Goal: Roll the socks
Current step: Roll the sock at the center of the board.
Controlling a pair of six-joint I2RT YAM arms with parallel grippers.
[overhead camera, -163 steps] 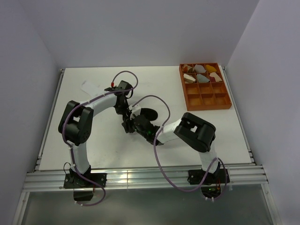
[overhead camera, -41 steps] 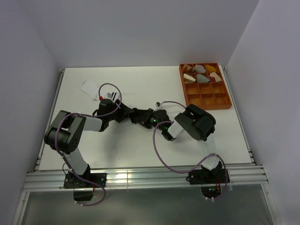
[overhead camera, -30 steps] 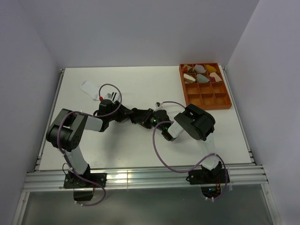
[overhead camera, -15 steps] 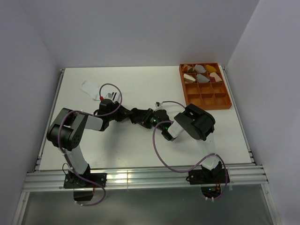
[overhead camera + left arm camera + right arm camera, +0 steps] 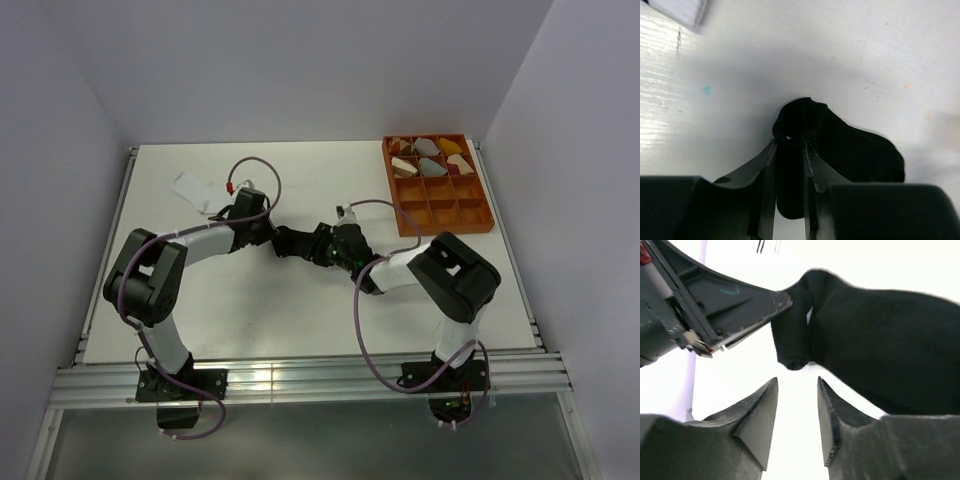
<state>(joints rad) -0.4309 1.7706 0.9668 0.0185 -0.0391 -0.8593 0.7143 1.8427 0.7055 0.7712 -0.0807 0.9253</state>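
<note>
The black sock [image 5: 850, 150] lies bunched on the white table, mid-table between both grippers, and also shows in the right wrist view [image 5: 885, 355]. My left gripper [image 5: 790, 145] is shut on a rolled fold of it; in the top view it [image 5: 284, 241] sits just left of the sock [image 5: 302, 243]. My right gripper [image 5: 796, 385] is open and empty, its tips just short of the sock's folded end; in the top view it [image 5: 322, 246] is right of the sock. The white sock [image 5: 194, 189] lies flat at the far left; its edge shows in the left wrist view [image 5: 677, 10].
An orange compartment tray [image 5: 478, 224] stands at the far right, with rolled bundles [image 5: 430, 155] in its back rows. The left gripper's body [image 5: 705, 305] fills the upper left of the right wrist view. Purple cables loop over both arms.
The right arm's elbow has swung right and toward the near edge, stretching the arm out. The left wrist has shifted toward the far side. The grippers still meet at the black sock.
</note>
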